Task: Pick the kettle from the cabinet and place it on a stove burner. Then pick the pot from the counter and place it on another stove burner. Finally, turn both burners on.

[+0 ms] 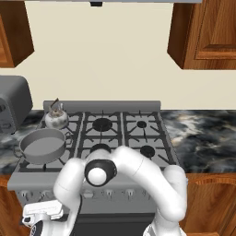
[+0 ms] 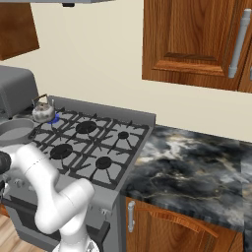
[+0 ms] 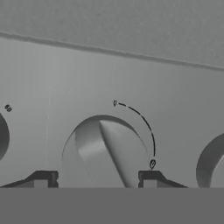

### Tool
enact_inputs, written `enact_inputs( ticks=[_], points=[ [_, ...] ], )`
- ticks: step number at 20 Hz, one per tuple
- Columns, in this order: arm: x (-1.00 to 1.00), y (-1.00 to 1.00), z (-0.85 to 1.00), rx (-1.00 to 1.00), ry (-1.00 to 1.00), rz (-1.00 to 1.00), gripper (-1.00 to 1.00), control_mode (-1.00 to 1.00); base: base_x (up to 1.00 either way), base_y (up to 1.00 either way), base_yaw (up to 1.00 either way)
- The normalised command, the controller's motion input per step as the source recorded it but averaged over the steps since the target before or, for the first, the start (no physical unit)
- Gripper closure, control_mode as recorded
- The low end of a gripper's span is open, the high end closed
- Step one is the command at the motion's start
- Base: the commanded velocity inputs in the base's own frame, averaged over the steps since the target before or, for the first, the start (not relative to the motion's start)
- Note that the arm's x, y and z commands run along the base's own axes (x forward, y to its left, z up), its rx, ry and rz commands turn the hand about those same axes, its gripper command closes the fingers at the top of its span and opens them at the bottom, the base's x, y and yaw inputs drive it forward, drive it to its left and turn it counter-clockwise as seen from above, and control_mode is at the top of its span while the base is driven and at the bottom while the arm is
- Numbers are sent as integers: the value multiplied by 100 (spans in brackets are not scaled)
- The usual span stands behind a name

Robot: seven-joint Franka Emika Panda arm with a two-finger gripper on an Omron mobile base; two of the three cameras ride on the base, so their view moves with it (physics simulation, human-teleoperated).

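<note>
Burners' knob (image 3: 107, 151) sits straight ahead of the gripper (image 3: 95, 178), between its wide-apart, empty fingertips. Kettle (image 1: 56, 118) and pot (image 1: 42, 145) already stand on the stove (image 1: 129, 133) beyond; next comes closing and twisting.

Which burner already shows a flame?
The back-left burner under the kettle: a blue glow shows at the kettle's base in the right base view. The burners without anything on them look plain black.
</note>
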Motion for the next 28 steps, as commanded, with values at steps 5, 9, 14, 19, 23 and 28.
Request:
enact_inputs(
  ticks=[5, 9, 14, 19, 23, 28],
  points=[
    [0, 0, 0, -12, 4, 0, 100, -100, 0, 0, 0],
    [0, 0, -2, -2, 1, 0, -100, -100, 0, 0, 0],
    [-1, 0, -2, 0, 0, 0, -100, -100, 0, 0, 0],
    [-6, 0, 0, 0, -2, 0, -100, -100, 0, 0, 0],
    [-14, 12, 0, 0, -5, 0, -100, -100, 0, 0, 0],
    [-11, 26, 0, 0, -6, -1, -100, -100, 0, 0, 0]
  ],
)
